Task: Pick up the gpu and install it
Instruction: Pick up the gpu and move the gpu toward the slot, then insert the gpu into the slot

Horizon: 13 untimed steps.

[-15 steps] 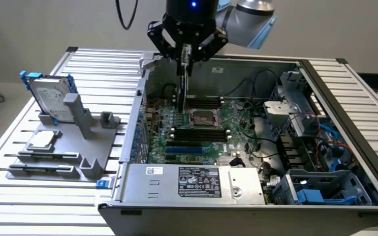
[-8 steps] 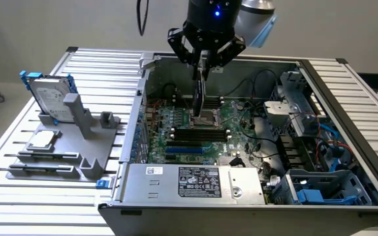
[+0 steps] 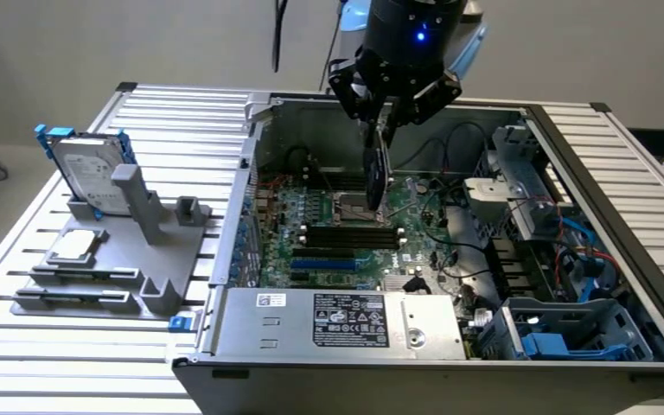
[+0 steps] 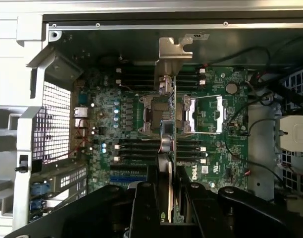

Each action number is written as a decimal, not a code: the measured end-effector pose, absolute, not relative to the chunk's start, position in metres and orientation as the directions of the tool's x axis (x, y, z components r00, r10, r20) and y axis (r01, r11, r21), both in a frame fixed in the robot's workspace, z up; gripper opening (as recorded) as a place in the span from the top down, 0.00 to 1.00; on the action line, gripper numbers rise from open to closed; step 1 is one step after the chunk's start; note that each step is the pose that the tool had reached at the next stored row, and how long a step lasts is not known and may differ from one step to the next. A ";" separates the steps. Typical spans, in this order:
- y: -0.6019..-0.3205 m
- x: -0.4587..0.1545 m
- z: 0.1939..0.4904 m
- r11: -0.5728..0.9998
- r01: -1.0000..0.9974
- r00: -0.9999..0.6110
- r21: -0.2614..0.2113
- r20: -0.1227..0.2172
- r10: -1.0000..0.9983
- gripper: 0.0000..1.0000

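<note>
Currently, grip: the gripper (image 3: pixel 380 128) is clamping the gpu (image 3: pixel 376 177) between its two fingers, which are standing partly closed, one pressing on each flat face near the card's upper edge.
Gpu position: it is hanging upright, edge down, inside the open case (image 3: pixel 563 156) over the motherboard (image 3: pixel 332 216), near the processor socket (image 4: pixel 207 115); whether its lower edge is touching the board, I cannot tell.
Wrist view: the gpu (image 4: pixel 167 144) is showing edge-on as a thin strip running out from between the black fingers (image 4: pixel 144 203), with its silver bracket (image 4: pixel 175 47) pointing toward a case wall.
Room: the case is lying on its side with the lid off, leaving the space above open; loose cables (image 3: pixel 470 259) are crowding the exterior view's right, and the power supply (image 3: pixel 344 320) is closing off the near edge.
Slots: black memory slots (image 3: pixel 349 235) and a blue slot (image 3: pixel 321 262) are lying between the card and the power supply.
Materials: green circuit board, grey sheet-metal walls, ribbed metal table (image 3: pixel 55 363).
Aside: a hard drive (image 3: pixel 84 169) is standing in a grey fixture (image 3: pixel 113 268), well apart.
</note>
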<state>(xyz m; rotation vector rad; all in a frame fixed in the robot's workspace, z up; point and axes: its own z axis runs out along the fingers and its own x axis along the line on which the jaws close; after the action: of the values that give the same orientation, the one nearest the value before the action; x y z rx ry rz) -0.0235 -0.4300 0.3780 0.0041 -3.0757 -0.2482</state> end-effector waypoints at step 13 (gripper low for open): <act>-0.430 -0.023 0.378 0.987 0.002 -0.998 0.160 0.056 -0.007 0.73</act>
<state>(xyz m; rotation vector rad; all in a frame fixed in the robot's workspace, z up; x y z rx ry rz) -0.0234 -0.4300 0.3780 0.0038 -3.0748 -0.2482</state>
